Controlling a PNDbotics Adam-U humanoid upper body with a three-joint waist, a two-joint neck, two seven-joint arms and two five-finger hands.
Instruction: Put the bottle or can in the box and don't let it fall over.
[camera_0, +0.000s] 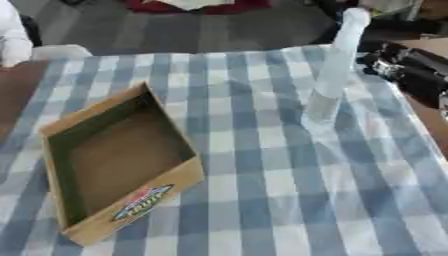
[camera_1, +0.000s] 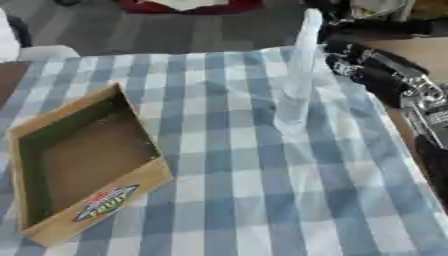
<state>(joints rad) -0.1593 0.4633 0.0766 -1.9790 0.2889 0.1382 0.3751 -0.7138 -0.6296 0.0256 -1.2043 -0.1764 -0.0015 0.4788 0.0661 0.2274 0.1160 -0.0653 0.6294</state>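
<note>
Cardboard box (camera_0: 118, 165), shallow, brown and open-topped with a colourful label on its near wall, is sitting on the left of the blue-and-white checked tablecloth (camera_0: 262, 200). Well apart, a tall clear plastic bottle (camera_0: 335, 70) is standing upright near the table's far right. Beside it the black-and-silver right hand (camera_1: 372, 70) is reaching in; whether its fingers are curled or straight cannot be told.

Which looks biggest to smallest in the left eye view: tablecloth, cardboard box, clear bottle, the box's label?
1. Checked tablecloth
2. Cardboard box
3. Clear bottle, tall but narrow and farther off
4. Label
</note>
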